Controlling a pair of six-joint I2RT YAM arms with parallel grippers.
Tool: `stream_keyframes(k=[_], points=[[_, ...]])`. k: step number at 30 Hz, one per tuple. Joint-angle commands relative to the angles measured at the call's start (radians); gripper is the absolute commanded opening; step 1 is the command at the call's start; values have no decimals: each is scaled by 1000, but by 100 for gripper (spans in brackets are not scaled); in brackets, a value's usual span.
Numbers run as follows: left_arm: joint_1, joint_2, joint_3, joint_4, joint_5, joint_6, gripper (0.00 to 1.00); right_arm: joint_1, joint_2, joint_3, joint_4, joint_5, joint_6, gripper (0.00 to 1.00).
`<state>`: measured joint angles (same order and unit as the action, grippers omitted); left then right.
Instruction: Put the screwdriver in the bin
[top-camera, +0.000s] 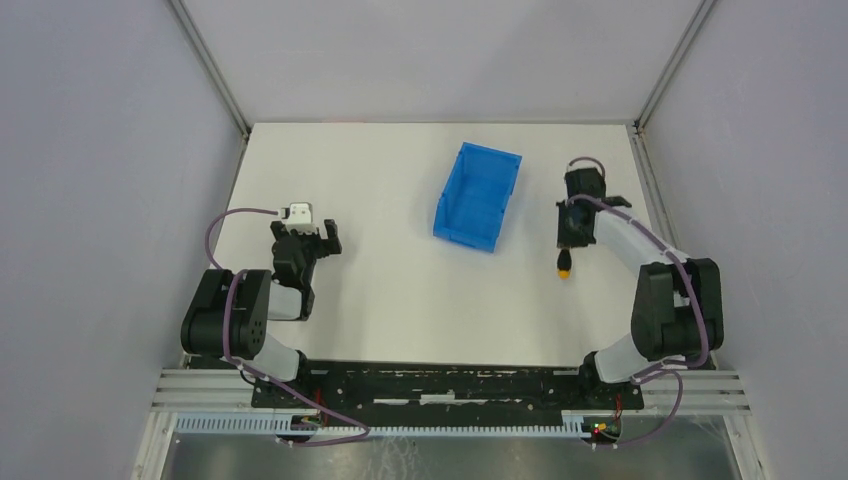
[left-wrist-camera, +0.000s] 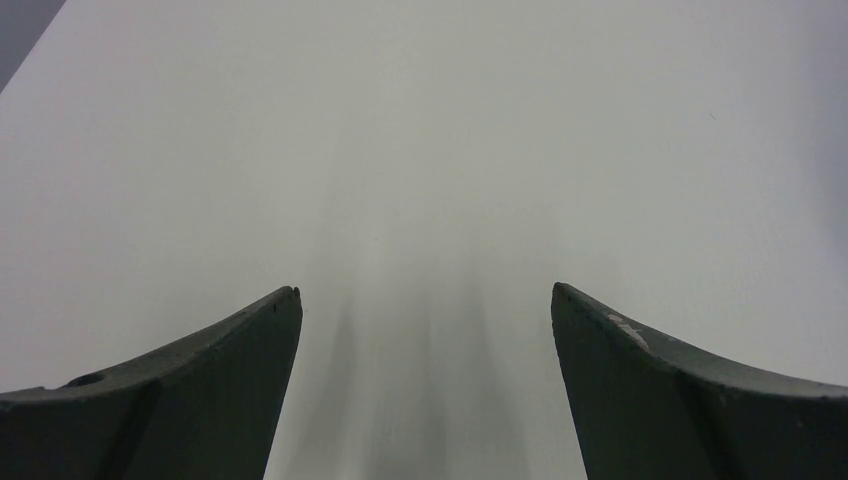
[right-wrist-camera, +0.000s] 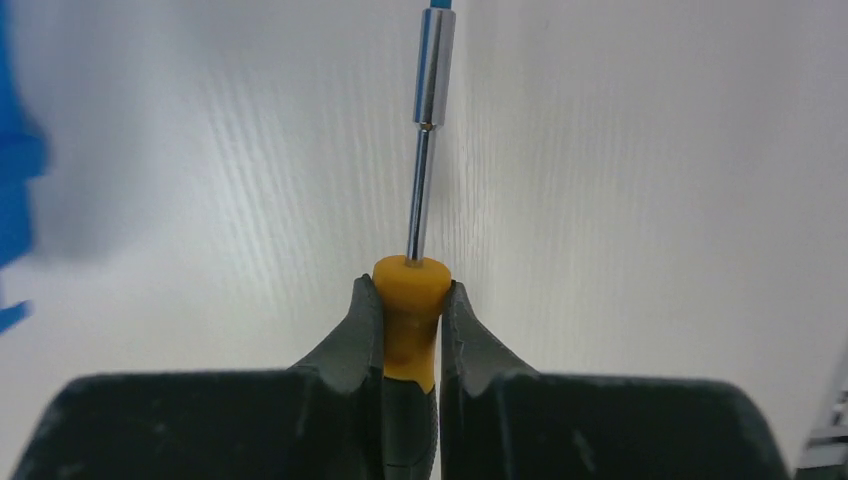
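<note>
Screwdriver (right-wrist-camera: 412, 275): orange handle pinched in right tool (right-wrist-camera: 410, 295), shaft pointing away over the bench (top-camera: 380, 290).
Bin (top-camera: 478, 195): near, to its left, not touching.
Left tool (left-wrist-camera: 425, 300): wide, holding nothing.
Step, as judged: grasp made, carry not yet done.
Next move likely calls for: lift, swing left, release above the bin.

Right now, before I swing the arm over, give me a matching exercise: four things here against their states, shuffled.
Things:
1. left hand
2. right hand
3. screwdriver
4. bin

States:
a. blue, standing on the table
b. open, holding nothing
c. gripped at its orange end
d. shut, holding something

Pairs: 1-b, 2-d, 3-c, 4-a.
</note>
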<state>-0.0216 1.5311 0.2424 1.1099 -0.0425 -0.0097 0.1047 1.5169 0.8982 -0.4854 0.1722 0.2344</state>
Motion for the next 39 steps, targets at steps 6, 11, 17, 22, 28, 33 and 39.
stream_keyframes(k=[6,11,17,22,28,33,39], points=[[5,3,10,47,4,-16,100,-59,101,759,-483,-50,-97,0],[5,3,11,47,4,-16,100,-63,127,793,-418,-150,-2,0],[5,3,11,47,4,-16,100,133,81,717,-64,-102,211,0],[5,3,11,47,5,-16,100,302,246,891,-115,64,210,0],[5,3,10,47,5,-16,100,353,368,881,-64,97,214,0],[5,3,10,47,5,-16,100,367,451,808,16,98,213,0],[5,3,10,47,4,-16,100,383,588,829,53,60,192,13]])
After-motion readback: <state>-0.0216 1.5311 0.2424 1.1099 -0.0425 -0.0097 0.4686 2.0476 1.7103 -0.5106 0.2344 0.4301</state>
